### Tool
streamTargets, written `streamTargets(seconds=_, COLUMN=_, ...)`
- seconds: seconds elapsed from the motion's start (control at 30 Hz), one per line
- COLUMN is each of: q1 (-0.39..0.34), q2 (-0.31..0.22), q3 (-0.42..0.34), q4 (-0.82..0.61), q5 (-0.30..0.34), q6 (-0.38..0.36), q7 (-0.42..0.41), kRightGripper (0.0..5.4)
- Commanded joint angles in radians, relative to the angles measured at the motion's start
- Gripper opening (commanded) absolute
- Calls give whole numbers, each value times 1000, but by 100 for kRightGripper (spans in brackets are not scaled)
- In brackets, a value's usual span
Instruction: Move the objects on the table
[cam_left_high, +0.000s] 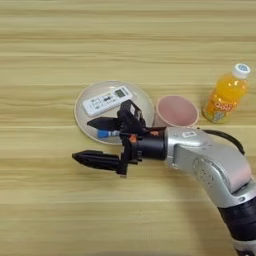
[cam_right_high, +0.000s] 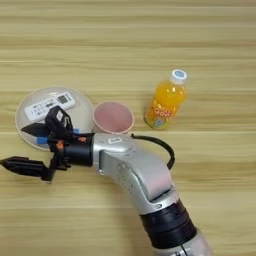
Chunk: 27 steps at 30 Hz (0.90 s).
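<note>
A white remote control (cam_left_high: 107, 100) lies on the beige round plate (cam_left_high: 140, 101). Only the end of the blue tube (cam_left_high: 105, 133) shows, at the plate's near rim under my upper finger; the gripper hides the rest. My right gripper (cam_left_high: 84, 140) stands open across the plate's near edge, with nothing between its fingers. One black finger (cam_left_high: 100, 123) is over the plate and the other (cam_left_high: 95, 159) over the bare table. The pink cup (cam_left_high: 176, 111) stands upright just right of the plate. Further right, the orange juice bottle (cam_right_high: 165, 102) with a white cap stands upright.
My silver forearm (cam_right_high: 135, 170) runs from the lower right across the near table, passing just in front of the pink cup. The light-wood table (cam_left_high: 125, 40) stretches beyond the plate and to the left of the gripper.
</note>
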<state>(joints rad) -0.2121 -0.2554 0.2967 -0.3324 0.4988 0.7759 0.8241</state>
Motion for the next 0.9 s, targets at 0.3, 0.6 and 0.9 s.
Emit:
streamTargets(seconds=0.3, q1=9, q2=42, q3=-66, q4=92, q5=38, q6=-23, q7=-34, kRightGripper=539)
streamTargets(seconds=0.6, q1=28, q2=31, q3=-201, q4=131, q5=73, q6=-73, q7=-21, kRightGripper=539)
streamTargets(seconds=0.9, q1=31, q2=29, q3=-284, q4=197, q5=77, q6=-171, q7=-12, kRightGripper=539)
